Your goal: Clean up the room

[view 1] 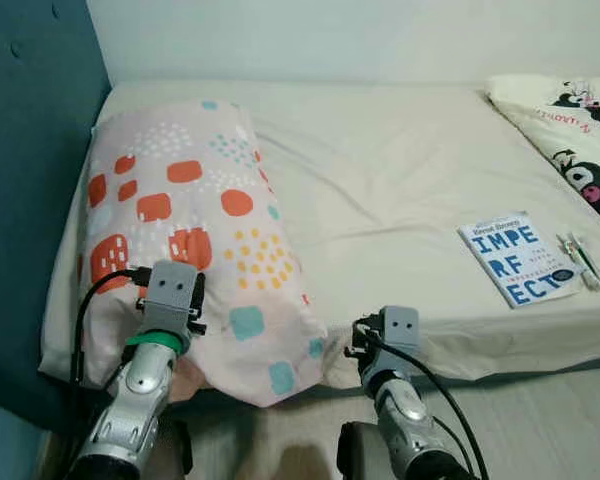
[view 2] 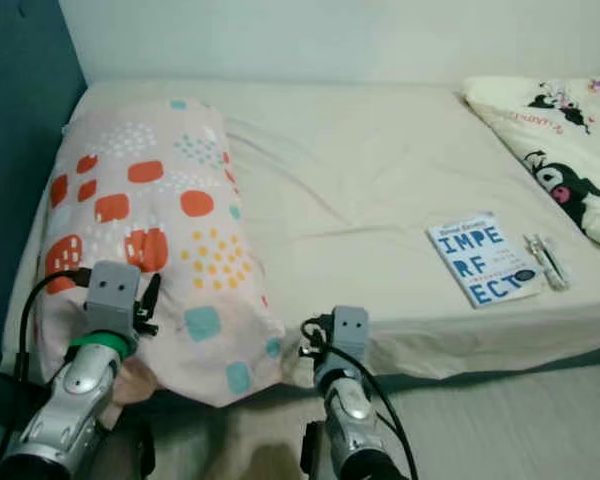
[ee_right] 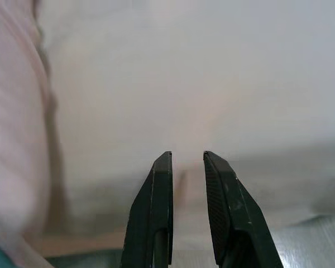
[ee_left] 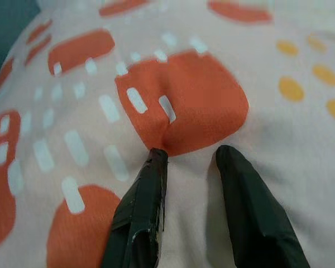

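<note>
A pink pillow (view 1: 195, 210) with orange, teal and yellow patches lies along the left side of the bed (view 1: 380, 170), its near end hanging over the front edge. My left gripper (ee_left: 190, 153) is open, and both fingertips (ee_left: 156, 159) press into the pillow's fabric at an orange patch, which puckers beside one tip. In the eye views the left wrist (view 1: 170, 295) sits over the pillow's near end. My right gripper (ee_right: 187, 155) is low at the bed's front edge (view 1: 385, 335), just right of the pillow's corner, with a narrow gap and nothing between its fingers.
A blue and white book (view 1: 515, 260) lies near the bed's front right, with two pens (view 1: 580, 260) beside it. A cream blanket with cartoon prints (view 1: 580, 130) is bunched at the far right. A teal headboard (view 1: 30, 150) rises on the left. Pale floor (view 1: 540, 420) runs below.
</note>
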Motion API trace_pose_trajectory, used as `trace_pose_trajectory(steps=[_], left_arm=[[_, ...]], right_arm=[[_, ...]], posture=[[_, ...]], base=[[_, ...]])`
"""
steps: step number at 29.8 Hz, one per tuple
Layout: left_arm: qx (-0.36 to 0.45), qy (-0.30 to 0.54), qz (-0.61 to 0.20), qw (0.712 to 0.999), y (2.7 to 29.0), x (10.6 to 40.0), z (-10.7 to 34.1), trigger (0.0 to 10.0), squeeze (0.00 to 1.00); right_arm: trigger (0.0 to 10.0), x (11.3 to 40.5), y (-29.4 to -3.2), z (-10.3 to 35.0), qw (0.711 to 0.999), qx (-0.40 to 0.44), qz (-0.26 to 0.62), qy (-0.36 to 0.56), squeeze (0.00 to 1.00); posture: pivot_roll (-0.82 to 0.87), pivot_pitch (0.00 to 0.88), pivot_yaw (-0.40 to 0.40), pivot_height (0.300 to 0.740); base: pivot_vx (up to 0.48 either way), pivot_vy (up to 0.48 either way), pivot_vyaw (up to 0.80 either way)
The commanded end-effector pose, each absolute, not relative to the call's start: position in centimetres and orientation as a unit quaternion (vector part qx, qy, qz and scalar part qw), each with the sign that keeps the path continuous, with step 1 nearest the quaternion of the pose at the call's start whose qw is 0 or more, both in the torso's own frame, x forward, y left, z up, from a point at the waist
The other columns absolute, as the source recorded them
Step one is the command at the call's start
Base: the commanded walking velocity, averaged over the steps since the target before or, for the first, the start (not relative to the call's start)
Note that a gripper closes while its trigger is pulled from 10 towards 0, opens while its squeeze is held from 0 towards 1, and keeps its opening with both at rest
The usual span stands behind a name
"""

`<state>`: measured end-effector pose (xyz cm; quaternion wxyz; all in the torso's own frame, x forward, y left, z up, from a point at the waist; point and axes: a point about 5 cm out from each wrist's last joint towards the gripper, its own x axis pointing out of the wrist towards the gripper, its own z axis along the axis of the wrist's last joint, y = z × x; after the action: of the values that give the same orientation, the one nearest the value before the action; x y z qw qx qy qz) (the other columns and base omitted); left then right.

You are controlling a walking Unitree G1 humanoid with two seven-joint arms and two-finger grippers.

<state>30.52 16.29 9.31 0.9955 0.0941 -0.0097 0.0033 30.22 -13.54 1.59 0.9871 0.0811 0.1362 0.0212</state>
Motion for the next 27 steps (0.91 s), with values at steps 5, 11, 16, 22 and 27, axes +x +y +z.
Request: trace_pose_trajectory(steps=[5, 11, 16, 22, 27], left_arm=[[0.102, -0.031, -0.036, 0.994, 15.2, 30.2, 9.7, 10.0, 0.0], [0.102, -0.019, -0.025, 0.994, 15.5, 30.4, 9.2, 10.0, 0.0], [0.103, -0.007, -0.018, 0.995, 15.9, 30.3, 8.7, 10.0, 0.0], [0.106, -0.002, -0.018, 0.994, 16.0, 30.3, 8.6, 10.0, 0.0], [0.107, -0.001, -0.013, 0.994, 16.0, 30.5, 8.5, 10.0, 0.0]], right_arm=[[10.0, 30.1, -13.5, 1.7, 0.988, 0.08, 0.022, 0.127, 0.0], [10.0, 30.0, -13.6, 1.5, 0.988, 0.081, 0.019, 0.128, 0.0], [10.0, 30.0, -13.6, 1.6, 0.988, 0.082, 0.016, 0.127, 0.0], [10.0, 30.1, -13.9, 1.7, 0.989, 0.081, 0.012, 0.125, 0.0], [10.0, 30.1, -14.0, 1.7, 0.989, 0.08, 0.01, 0.124, 0.0]], posture=[[0.07, 0.0, -0.021, 0.651], [0.07, 0.0, -0.02, 0.676], [0.07, 0.0, -0.018, 0.696], [0.06, 0.0, -0.015, 0.716], [0.07, 0.0, -0.017, 0.736]], base=[[0.0, 0.0, 0.0], [0.0, 0.0, 0.0], [0.0, 0.0, 0.0], [0.0, 0.0, 0.0], [0.0, 0.0, 0.0]])
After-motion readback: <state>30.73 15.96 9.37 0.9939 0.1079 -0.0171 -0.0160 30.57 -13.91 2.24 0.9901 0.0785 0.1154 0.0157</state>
